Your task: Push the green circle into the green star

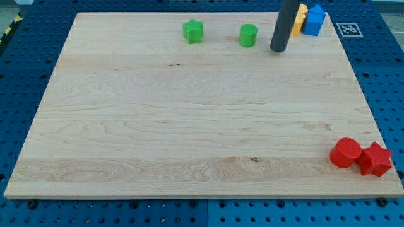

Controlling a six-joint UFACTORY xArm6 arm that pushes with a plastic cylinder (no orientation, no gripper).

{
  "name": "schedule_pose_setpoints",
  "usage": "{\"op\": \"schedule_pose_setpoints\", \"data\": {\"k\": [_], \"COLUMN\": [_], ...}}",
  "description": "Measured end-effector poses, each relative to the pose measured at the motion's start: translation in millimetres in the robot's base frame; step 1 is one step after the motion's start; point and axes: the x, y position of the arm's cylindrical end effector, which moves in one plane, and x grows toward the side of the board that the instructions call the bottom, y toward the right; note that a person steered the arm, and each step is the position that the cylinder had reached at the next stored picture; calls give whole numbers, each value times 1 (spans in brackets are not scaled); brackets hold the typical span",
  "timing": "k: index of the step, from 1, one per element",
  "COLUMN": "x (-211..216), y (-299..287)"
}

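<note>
Red comes first at the view's bottom right: two red pieces, a red circle and a red star, touching each other near the board's corner. Pale wood planks make up the board, one flat rectangular panel with visible grain and a small dark knot low in the middle. It lies on a blue perforated table that shows on all sides, with a black-and-white marker tag at the view's top right and a yellow-black striped strip at the top left.

Farther up, along the top edge, sit two green pieces: the green star and, to its right with a clear gap between them, the green circle. Beyond those, at the top right, stand two blue blocks and two yellow blocks, side by side; the yellow ones' shapes are partly hidden by the rod.

My tip rests on the board just to the right of the green circle, not touching it, with the circle lying between it and the star. It is a bare rod, holding nothing.
</note>
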Motion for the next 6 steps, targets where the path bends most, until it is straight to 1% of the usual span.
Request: {"op": "schedule_pose_setpoints", "data": {"k": [2,3,4,5,6], "x": [-29,-29,-8,13,3], "y": [-98,-110,-107,-120,-157]}}
